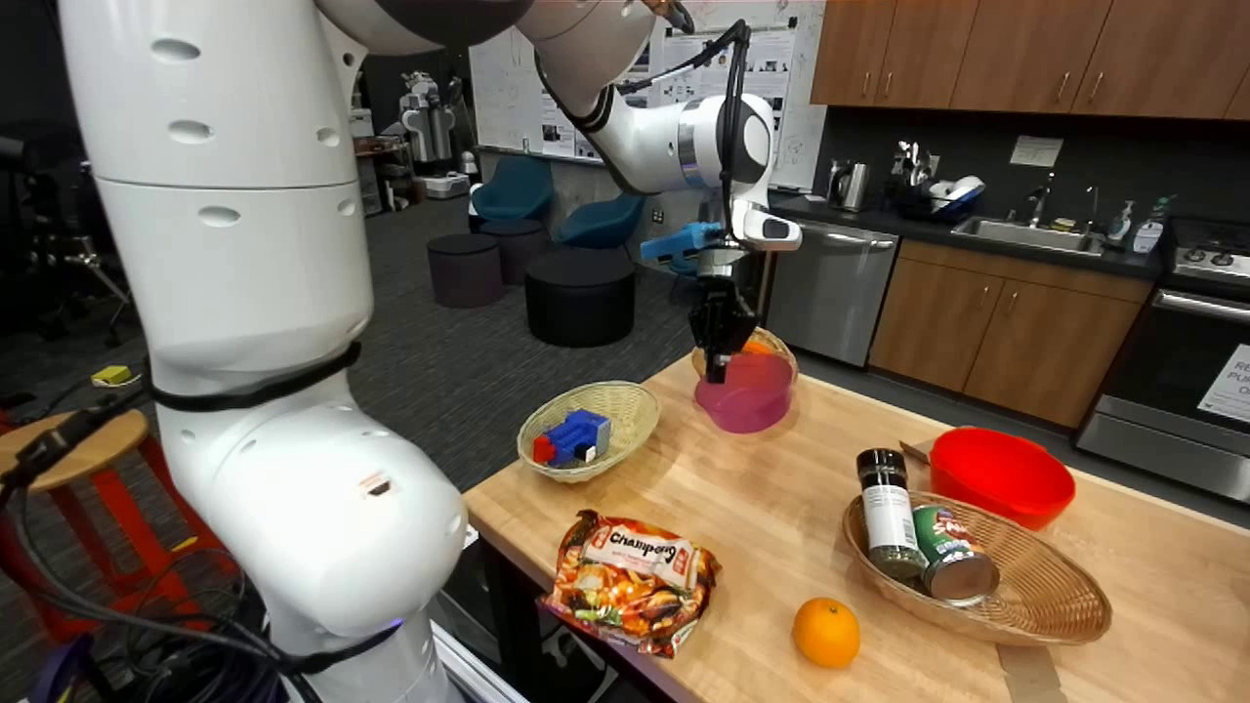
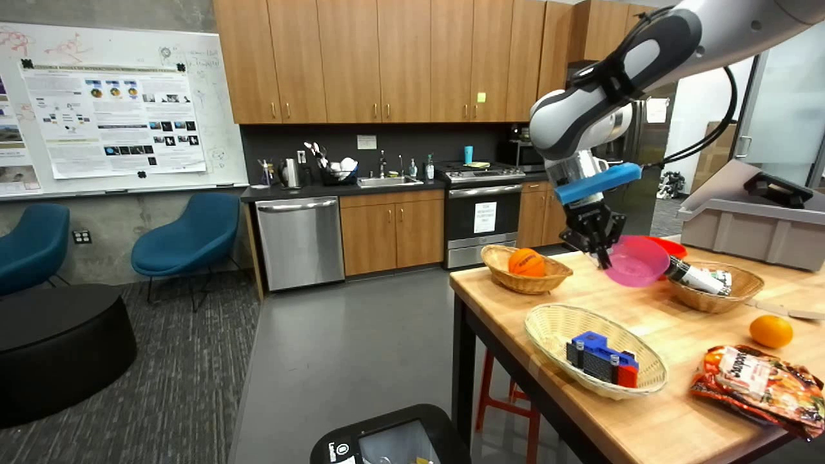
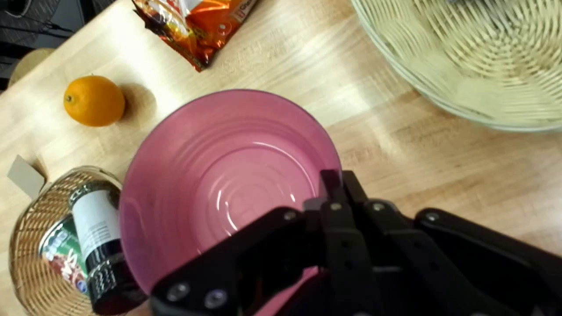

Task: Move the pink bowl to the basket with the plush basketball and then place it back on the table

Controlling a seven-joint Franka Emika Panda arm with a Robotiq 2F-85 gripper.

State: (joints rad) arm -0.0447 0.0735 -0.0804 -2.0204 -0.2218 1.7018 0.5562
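Gripper [image 3: 341, 175] tight on pink bowl's [image 3: 224, 184] rim, bare table [image 3: 377, 153] toward pale basket [image 3: 496, 83].

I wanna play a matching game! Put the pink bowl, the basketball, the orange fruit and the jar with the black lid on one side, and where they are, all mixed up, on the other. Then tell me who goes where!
Things
1. pink bowl
2. plush basketball
3. orange fruit
4. black-lidded jar

Places
A. in the oval basket, next to a can
B. pinched at its rim by the claw
C. right on the table, not in any basket
D. in the tan basket at a corner of the table

Right pairs: 1-B, 2-D, 3-C, 4-A
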